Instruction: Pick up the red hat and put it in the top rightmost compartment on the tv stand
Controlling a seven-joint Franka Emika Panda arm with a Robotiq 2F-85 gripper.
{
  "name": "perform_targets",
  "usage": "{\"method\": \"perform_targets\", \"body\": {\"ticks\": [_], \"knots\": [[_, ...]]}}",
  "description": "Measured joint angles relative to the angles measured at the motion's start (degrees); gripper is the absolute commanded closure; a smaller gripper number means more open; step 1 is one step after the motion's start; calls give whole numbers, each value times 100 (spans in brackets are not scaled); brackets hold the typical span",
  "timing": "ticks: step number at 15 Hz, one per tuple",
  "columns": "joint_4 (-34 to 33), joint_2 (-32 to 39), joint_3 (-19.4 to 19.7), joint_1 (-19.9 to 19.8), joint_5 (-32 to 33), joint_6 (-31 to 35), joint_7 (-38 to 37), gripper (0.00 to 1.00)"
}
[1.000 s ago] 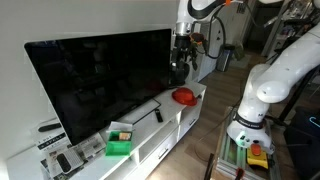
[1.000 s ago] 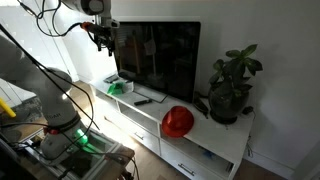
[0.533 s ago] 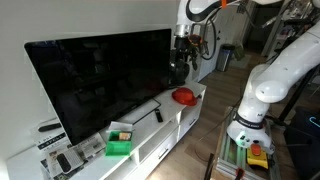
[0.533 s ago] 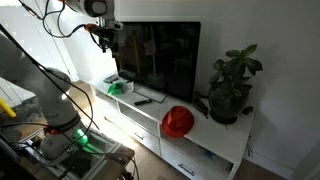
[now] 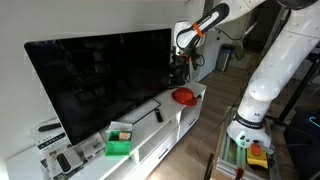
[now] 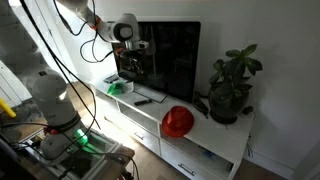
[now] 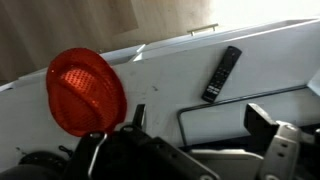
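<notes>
The red hat [image 5: 184, 96] lies dome-up on top of the long white tv stand [image 5: 150, 128], near the end past the TV. It also shows in the other exterior view [image 6: 178, 121] and at the left of the wrist view [image 7: 85, 90]. My gripper [image 5: 180, 68] hangs above the stand beside the TV's edge, some way from the hat in an exterior view [image 6: 133, 72]. In the wrist view its jaws [image 7: 200, 125] are open and empty, over the TV's wire foot and to the right of the hat. The stand's end cubbies [image 6: 207, 156] are seen only at an angle.
A big black TV [image 5: 100, 80] fills the stand's middle. A black remote [image 7: 221, 73] lies in front of it. A green box [image 5: 119, 143] sits at the far end. A potted plant [image 6: 232, 88] stands behind the hat. The white robot base [image 5: 255, 100] stands close to the stand.
The arm has swung down and the gripper has dropped from level with the TV's top to lower, near its bottom edge. The hat has not moved.
</notes>
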State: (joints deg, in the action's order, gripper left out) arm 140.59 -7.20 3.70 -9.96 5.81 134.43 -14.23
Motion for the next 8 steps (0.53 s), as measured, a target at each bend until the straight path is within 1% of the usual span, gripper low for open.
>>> {"method": "perform_targets", "body": {"ticks": [3, 6, 8], "knots": [[-52, 720, 147, -94, 619, 436, -349, 0], [-145, 1338, 391, -92, 1147, 971, -685, 0], [-249, 1694, 569, -82, 1254, 1178, -823, 0]]}}
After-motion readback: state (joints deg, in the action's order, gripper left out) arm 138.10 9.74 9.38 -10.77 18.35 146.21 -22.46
